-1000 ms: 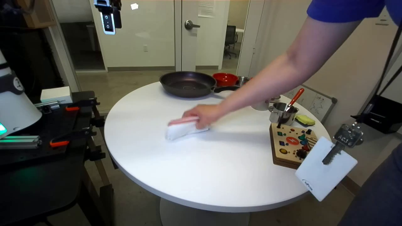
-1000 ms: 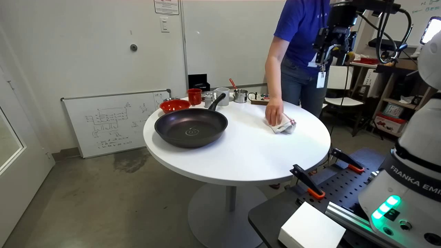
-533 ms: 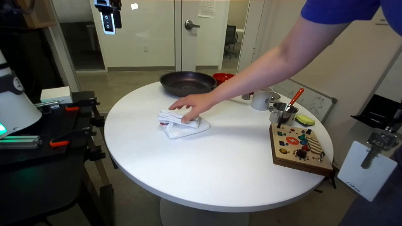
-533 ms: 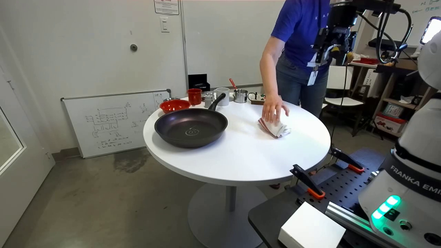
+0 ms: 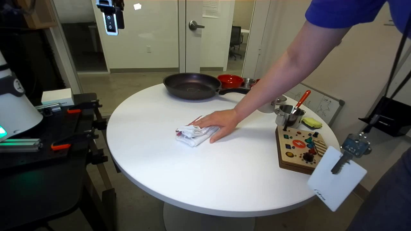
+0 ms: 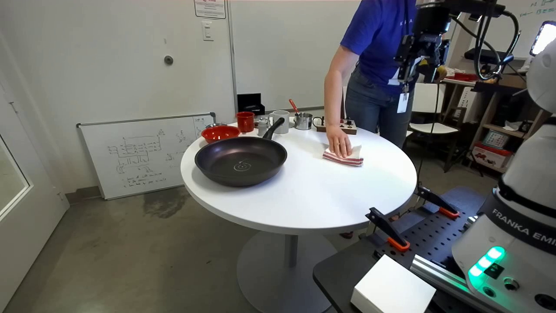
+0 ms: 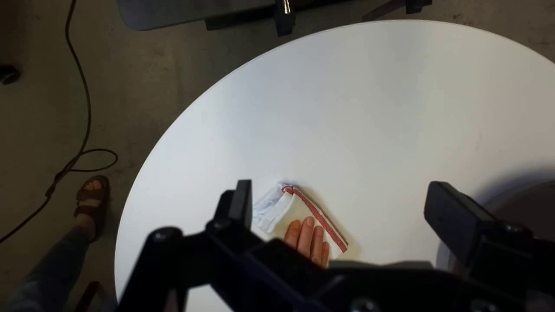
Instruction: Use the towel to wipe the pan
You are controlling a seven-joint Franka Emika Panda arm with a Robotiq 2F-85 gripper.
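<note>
Jaws of the gripper (image 7: 340, 199) are standing spread; a person's hand (image 5: 223, 121) is resting on the towel (image 5: 192, 135), lying apart from the pan (image 5: 192, 88).

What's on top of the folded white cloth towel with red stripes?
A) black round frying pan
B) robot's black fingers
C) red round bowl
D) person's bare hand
D: in both exterior views the person's bare hand lies on the towel, while the robot's black fingers stand apart, raised clear of it.
</note>
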